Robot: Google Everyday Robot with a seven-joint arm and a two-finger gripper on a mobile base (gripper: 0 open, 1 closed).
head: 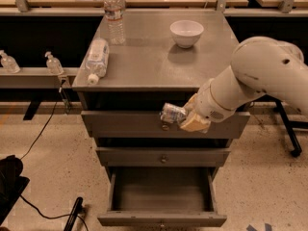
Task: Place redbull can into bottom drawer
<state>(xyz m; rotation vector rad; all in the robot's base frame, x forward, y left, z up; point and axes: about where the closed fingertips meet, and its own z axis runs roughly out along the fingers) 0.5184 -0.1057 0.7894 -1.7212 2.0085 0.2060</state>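
Camera view has the gripper (183, 119) clamped on the redbull can (171, 113), the can lying sideways and poking out of its grip, right in front of the top drawer face (120, 124). The bottom drawer (161, 219) gapes open well below. Risk: released this high, the can may bounce out. Descend too close and it clips the middle drawer (125, 156).

The hand (183, 118) grips the can (171, 113) sideways in front of the top drawer (125, 124), above the open bottom drawer (161, 192). On the desk (144, 64) are a bowl (186, 32), an upright bottle (114, 16) and a lying bottle (96, 57).
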